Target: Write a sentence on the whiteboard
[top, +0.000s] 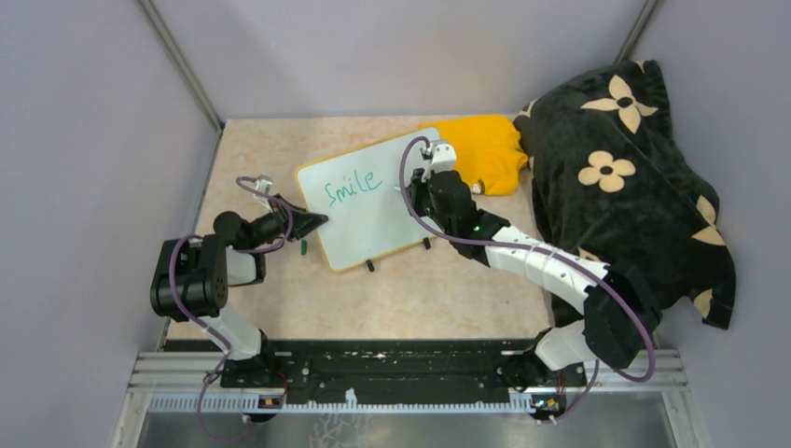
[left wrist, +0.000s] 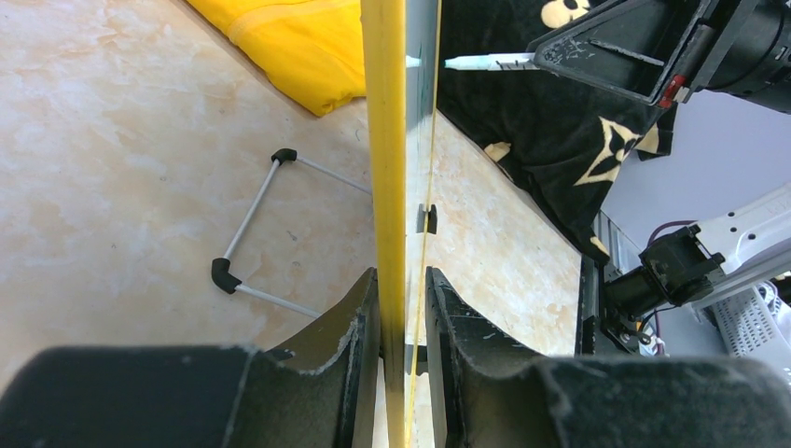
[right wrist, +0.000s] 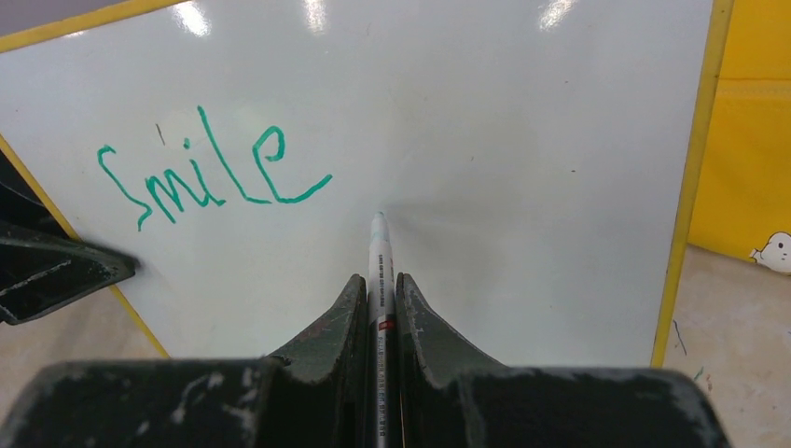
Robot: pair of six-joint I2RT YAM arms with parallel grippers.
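Both hands grasp: left hand (left wrist: 403, 285) clamps the whiteboard (right wrist: 522, 140) rim; right hand (right wrist: 378, 287) pinches a marker (right wrist: 378, 247).

On the whiteboard (top: 373, 229), the sentence (top: 353, 186) sits upper left. My left gripper (top: 317, 221) is at its left edge, my marker (right wrist: 380, 271) before its middle, a cloth (top: 485, 154) behind its right corner.

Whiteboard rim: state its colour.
Yellow. The whiteboard rim shows best in the left wrist view, seen edge-on and close.
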